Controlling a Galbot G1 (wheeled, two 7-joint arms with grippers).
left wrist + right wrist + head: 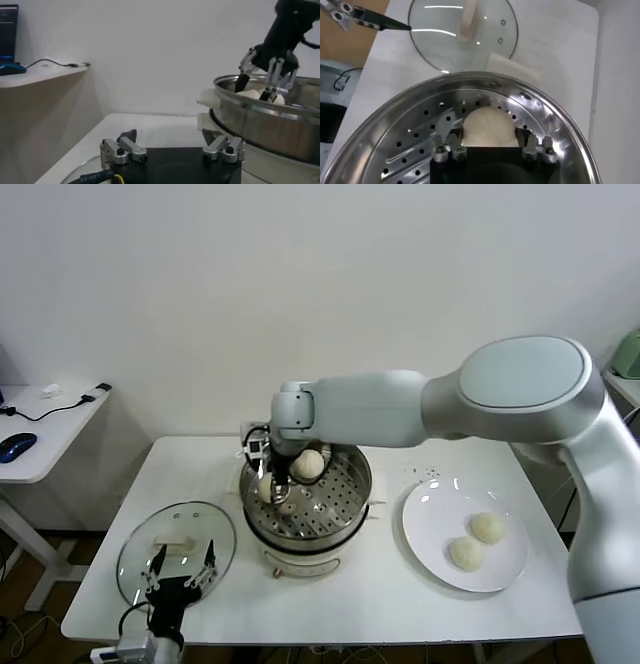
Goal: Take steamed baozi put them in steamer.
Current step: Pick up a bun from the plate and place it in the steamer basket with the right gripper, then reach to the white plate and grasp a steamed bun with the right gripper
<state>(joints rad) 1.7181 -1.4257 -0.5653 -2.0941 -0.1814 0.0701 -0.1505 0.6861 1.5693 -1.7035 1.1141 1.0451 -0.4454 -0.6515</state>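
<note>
Right gripper: the right gripper [277, 487] was reaching down into the steamer [345, 519], at its left side, near the perforated tray [410, 145].
Bun at the fingers: in the right wrist view one baozi [487, 127] lay directly between the two fingers [451, 142], and the fingers stood on both sides of it, close against it. The jaws were spread about as wide as the bun; whether they pressed it or only stood beside it could not be told.
Other bun in steamer: a second baozi [309, 464] rested on the tray toward the back rim, just beside the gripper.
Buns on plate: two more baozi [487, 528] [466, 553] lay near each other on the white plate [425, 529], to the right of the steamer and well apart from the gripper.
Left gripper: the left gripper [180, 576] hovered over the near edge of the glass lid [190, 534], its fingers spread apart and holding nothing.
Lid: it lay flat on the table [380, 599], left of the steamer.
</note>
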